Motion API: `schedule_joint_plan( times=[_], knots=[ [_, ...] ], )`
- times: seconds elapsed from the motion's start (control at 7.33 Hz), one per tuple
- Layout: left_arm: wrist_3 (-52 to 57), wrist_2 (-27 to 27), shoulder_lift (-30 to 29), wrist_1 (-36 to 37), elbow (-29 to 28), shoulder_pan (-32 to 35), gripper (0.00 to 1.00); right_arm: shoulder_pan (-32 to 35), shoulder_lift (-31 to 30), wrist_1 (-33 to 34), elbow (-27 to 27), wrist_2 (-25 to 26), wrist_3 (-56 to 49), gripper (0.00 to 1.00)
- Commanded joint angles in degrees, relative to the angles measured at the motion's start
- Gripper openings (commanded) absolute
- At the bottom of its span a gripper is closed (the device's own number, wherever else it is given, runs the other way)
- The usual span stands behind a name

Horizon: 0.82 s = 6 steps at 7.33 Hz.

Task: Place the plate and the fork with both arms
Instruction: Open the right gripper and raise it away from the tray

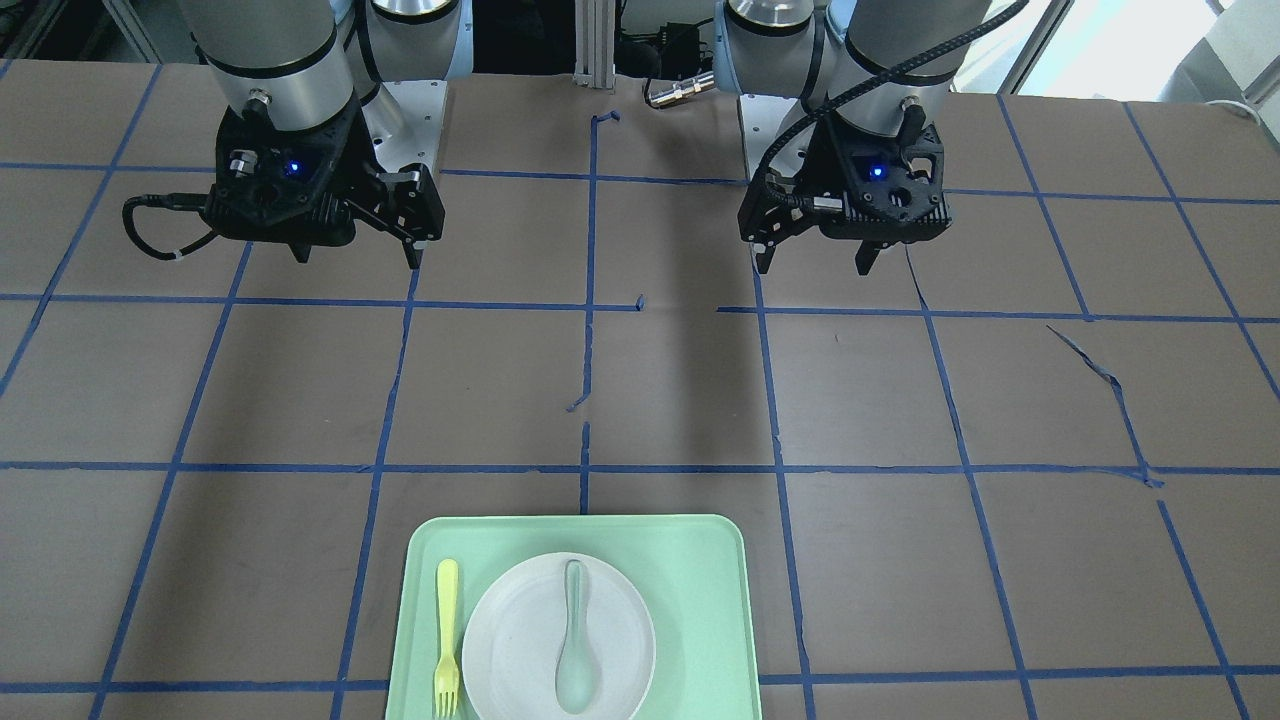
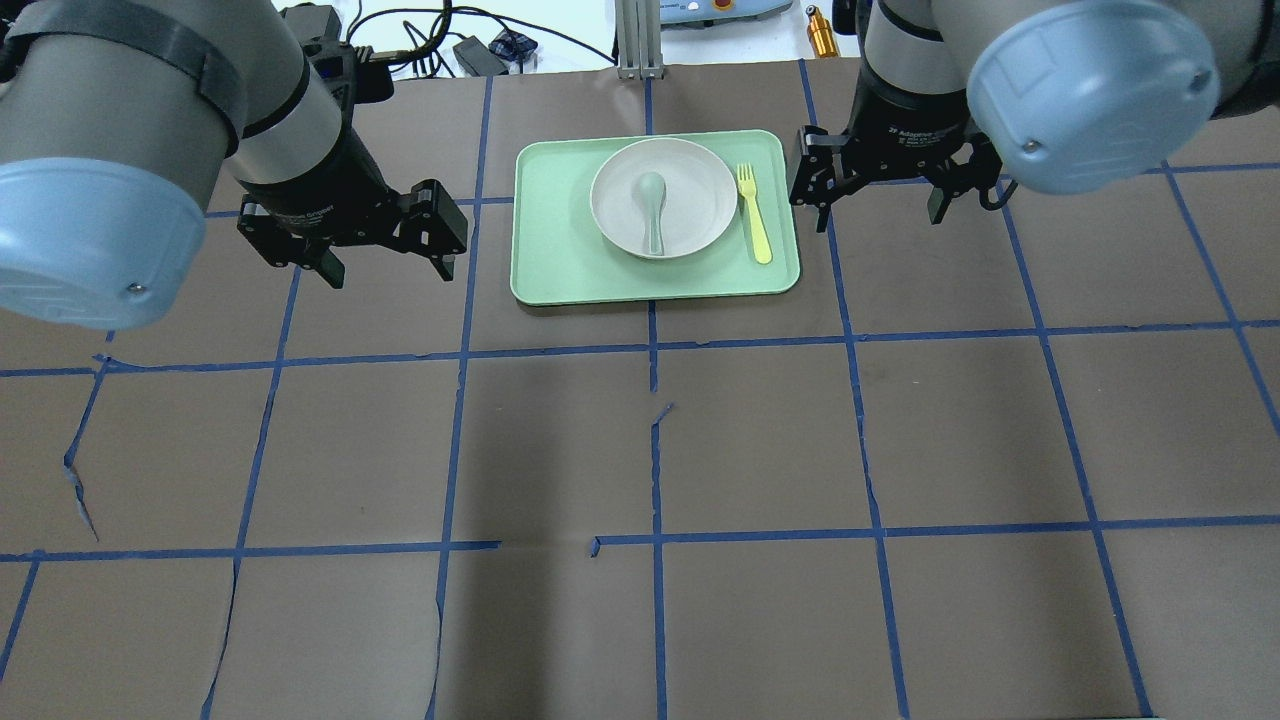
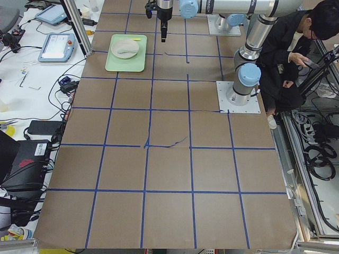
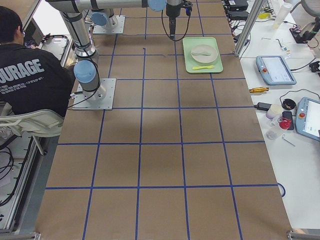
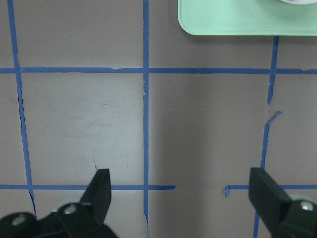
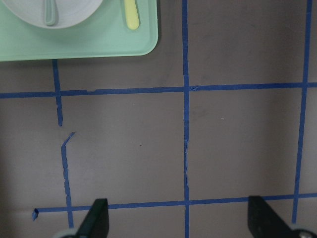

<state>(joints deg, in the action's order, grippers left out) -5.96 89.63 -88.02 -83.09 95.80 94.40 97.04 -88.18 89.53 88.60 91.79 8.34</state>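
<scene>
Overhead view: the mint-green tray (image 2: 560,262) sits at upper centre of the brown, blue-taped tabletop (image 2: 760,430). The white plate (image 2: 703,192) rests on it, a grey-green spoon (image 2: 652,207) lying in the plate. The yellow fork (image 2: 754,214) lies on the tray just beside the plate's right edge, tines toward the top of the frame. The left arm (image 2: 290,130) hangs at upper left, jaws spread wide and empty, left of the tray. The right arm (image 2: 905,85) hangs at upper right, jaws likewise released, near the tray's right edge.
</scene>
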Motion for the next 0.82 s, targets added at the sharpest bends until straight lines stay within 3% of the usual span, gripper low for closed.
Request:
schedule_joint_plan(
  times=[0.0, 0.68],
  knots=[
    [-0.01, -0.07, -0.04, -0.06, -0.08, 0.0, 1.0, 0.07, -1.64, -0.24, 1.48, -1.61, -0.25, 1.0],
    [-0.01, 0.02, 0.22, -0.15, 0.09, 0.0, 1.0, 0.34, -1.29, 1.6, 1.4, -1.61, 0.28, 1.0]
  ],
)
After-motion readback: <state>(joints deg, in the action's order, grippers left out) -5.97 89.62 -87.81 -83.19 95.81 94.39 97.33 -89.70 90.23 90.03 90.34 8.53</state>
